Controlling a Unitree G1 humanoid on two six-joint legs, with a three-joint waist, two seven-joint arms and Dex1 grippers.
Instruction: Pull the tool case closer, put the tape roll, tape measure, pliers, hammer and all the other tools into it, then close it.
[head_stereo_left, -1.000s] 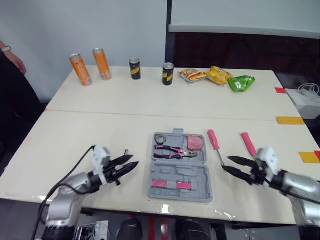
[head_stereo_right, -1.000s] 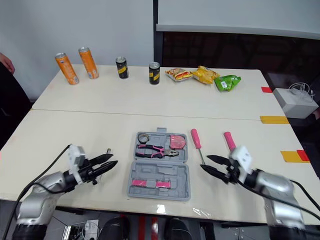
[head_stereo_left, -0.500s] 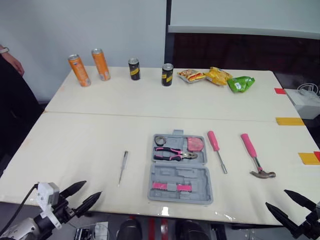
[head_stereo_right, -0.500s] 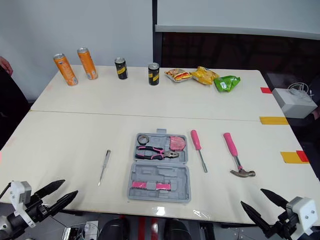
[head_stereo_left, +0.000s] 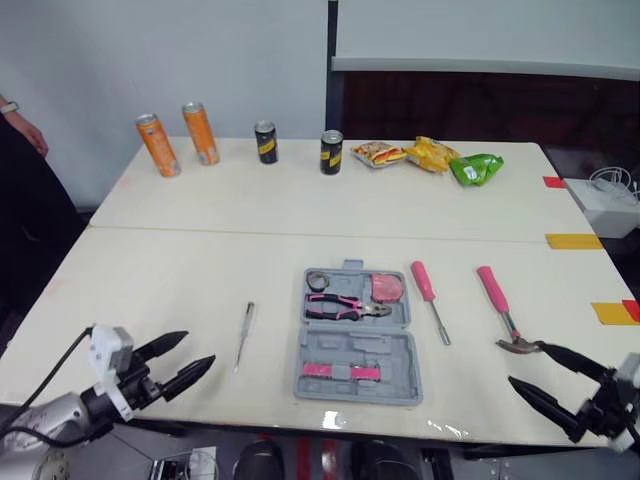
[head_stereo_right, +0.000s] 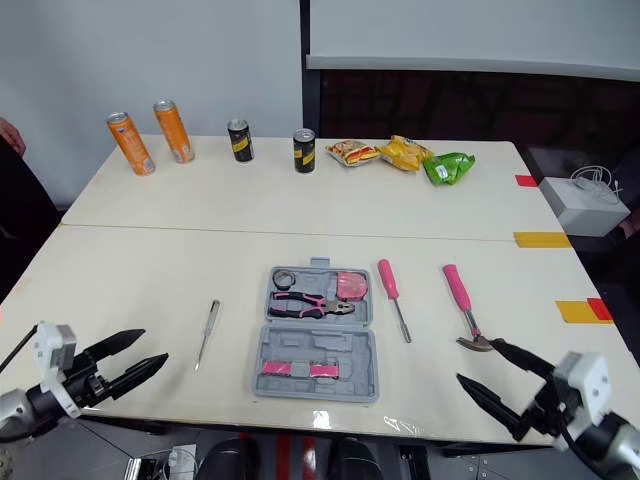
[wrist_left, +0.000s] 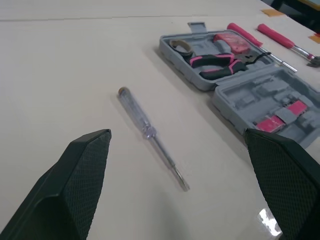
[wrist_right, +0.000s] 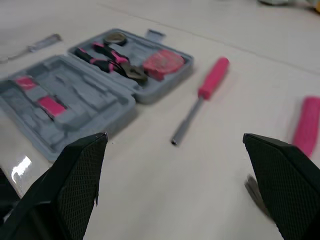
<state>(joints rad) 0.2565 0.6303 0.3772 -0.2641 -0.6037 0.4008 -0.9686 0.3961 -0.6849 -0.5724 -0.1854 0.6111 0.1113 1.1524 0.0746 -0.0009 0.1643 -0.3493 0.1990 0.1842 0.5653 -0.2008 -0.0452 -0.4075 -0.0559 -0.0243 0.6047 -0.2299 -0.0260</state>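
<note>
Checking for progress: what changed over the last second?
Both arms drew back from beside the tool case to the near edge of the table; left pincer and right pincer, open, took nothing. Case, clear screwdriver, pink screwdriver, hammer unmoved.

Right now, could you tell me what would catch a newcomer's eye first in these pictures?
The open grey case lies mid-table with pink pliers inside. A pink screwdriver and hammer lie to its right, a clear screwdriver to its left. The left gripper and right gripper hover open at the near edge.
</note>
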